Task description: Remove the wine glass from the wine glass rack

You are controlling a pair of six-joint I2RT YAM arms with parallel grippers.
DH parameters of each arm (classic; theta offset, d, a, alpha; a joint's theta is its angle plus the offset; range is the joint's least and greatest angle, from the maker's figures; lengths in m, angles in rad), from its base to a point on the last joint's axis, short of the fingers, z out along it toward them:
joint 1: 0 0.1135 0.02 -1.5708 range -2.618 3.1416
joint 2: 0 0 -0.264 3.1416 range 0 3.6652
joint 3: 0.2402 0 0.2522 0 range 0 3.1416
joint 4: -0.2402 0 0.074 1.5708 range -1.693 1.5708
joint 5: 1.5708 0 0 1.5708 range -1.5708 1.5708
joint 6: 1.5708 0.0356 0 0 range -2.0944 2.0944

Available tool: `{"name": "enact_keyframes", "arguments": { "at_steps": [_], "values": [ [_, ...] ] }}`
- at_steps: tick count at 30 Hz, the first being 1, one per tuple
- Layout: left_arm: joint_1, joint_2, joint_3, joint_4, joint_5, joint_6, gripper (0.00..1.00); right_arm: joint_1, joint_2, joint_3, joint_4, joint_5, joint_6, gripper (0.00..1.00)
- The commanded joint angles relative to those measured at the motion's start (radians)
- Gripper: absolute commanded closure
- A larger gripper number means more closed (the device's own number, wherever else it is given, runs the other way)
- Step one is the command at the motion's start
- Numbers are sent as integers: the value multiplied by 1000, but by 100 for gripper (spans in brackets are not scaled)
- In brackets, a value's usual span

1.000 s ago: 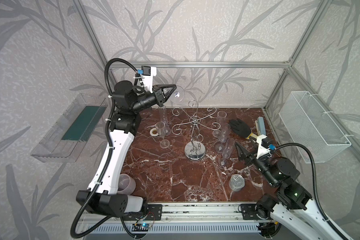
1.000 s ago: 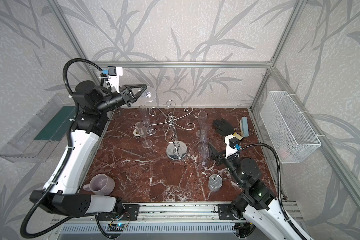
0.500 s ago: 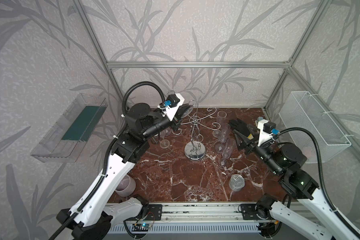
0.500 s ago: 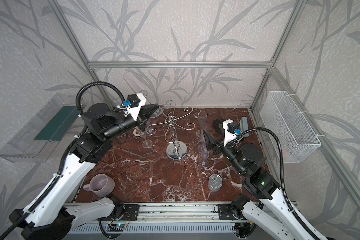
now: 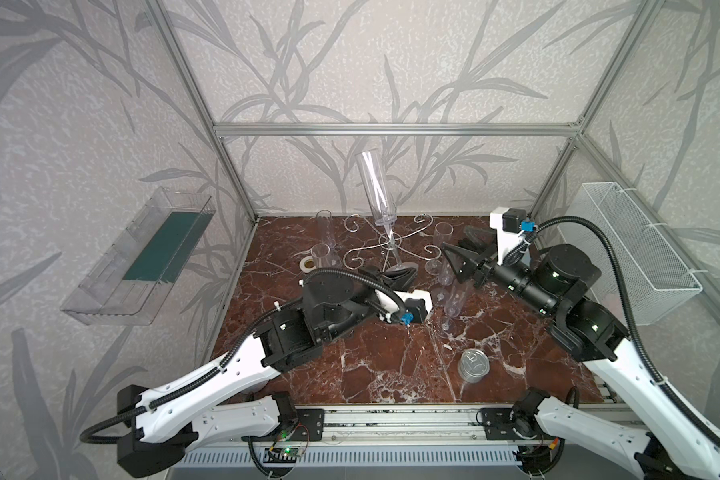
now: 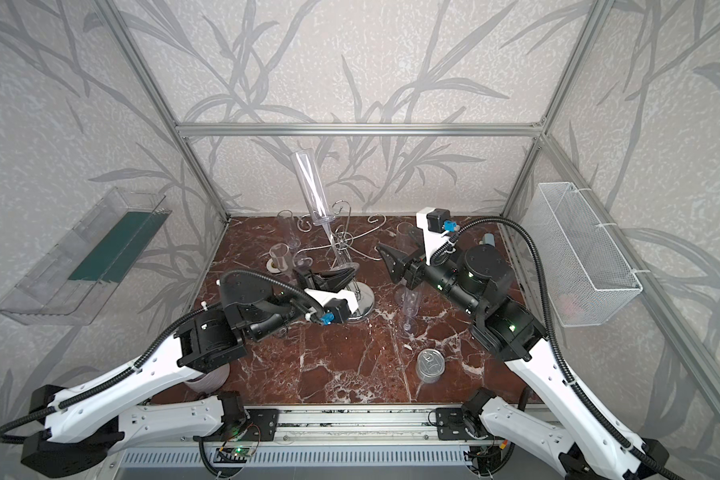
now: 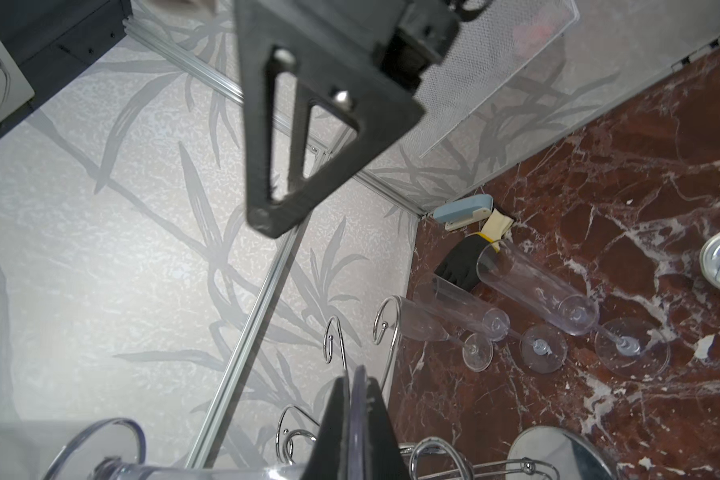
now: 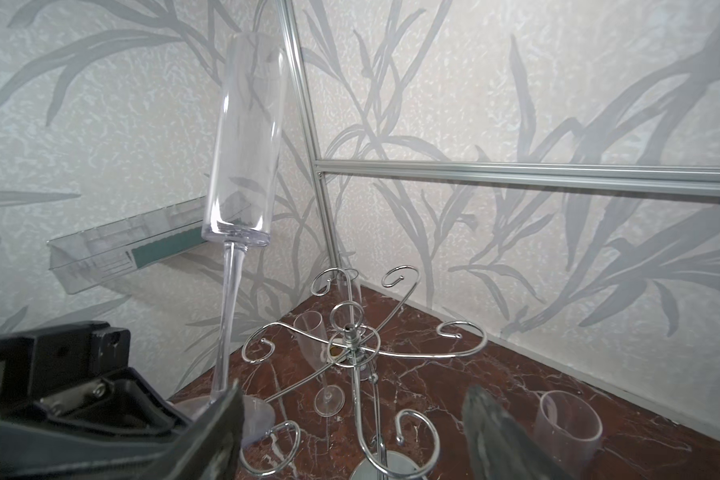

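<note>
Between the pads of the left gripper, which are clamped tight on it: the wine glass, one clear flute. It is taken by its flat foot, the stem rising from the fingers and the bowl tilted high above them, mouth up. Just beyond and below those fingers stands the wine glass rack, chrome wire with curled arms. I judge the glass off it, though I cannot tell whether the foot's edge brushes the nearest curl, because a right finger covers part of the foot in the right wrist view. Handling, as I judge it: light, rigid, slick and brittle. It is top-heavy on so long a stem, so a pinch on the thin foot may let it swing or slip. The stem just above the foot, or the lower bowl, looks the surer hold. Right gripper: jaws wide and empty, pointing at the rack, with the glass's stem just outside one finger. Hard to make out: the foot, edge-on and transparent in the left wrist view; the rack's base, cut off by the frame edge in both wrist views; other flutes on the table beyond the left fingers, their outlines running together; a mug, mostly under the left arm.
</note>
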Motion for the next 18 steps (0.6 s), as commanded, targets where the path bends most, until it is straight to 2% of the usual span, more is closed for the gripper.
{"name": "enact_keyframes", "arguments": {
  "at_steps": [1,6,10,18],
  "values": [
    [-45,-22,-34,126,-111,244,100,-1,46,70,-31,-139,10,20],
    [-92,-16,-92,212,-166,368,100,10,113,123,-52,-227,19,22],
    [-110,2,-129,290,-204,458,100,35,139,142,-69,-252,4,23],
    [-116,22,-133,293,-226,494,100,119,192,190,-103,-261,-61,24]
  ]
}}
